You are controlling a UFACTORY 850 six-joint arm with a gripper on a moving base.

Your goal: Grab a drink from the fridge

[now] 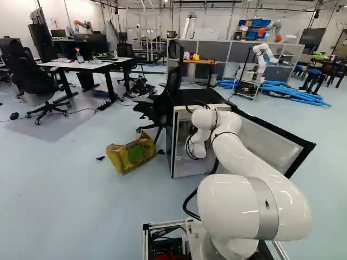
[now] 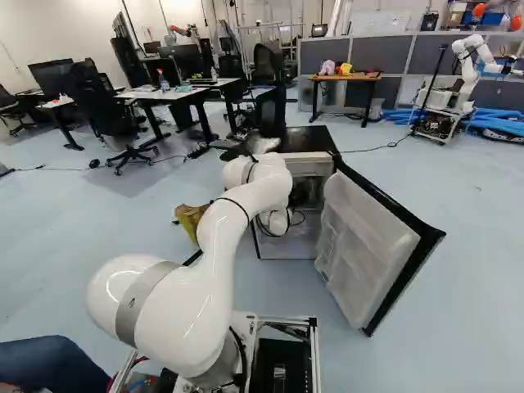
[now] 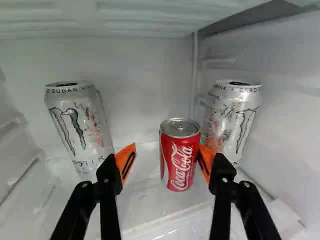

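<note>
In the left base view, the glossy white jointed arm (image 1: 260,173) curves forward from its joint, and its far end reaches into a boxy white fridge with a black top (image 1: 198,96). The white-lined door with a black edge (image 1: 265,142) stands wide open. A crumpled yellow-green bag (image 1: 130,156) sits on the pale blue floor (image 1: 59,206), near a black office chair (image 1: 168,89).

In the right base view, the arm reaches into the same fridge, beside the inner side of the open door, where moulded white bins (image 2: 356,254) show. Another robot, white, stands on a wheeled cart well behind.

In the wrist view, the black two-fingered hand (image 3: 166,162) is wide open, its orange pads (image 3: 125,161) apart, gripping nothing. A short red metal drink can (image 3: 179,165) stands upright on the fridge's white shelf (image 3: 145,200), ahead of the gap and nearer one finger; I cannot tell whether they touch. Two tall silver-white cans (image 3: 80,130) flank it, one close beside it, the other farther off
</note>
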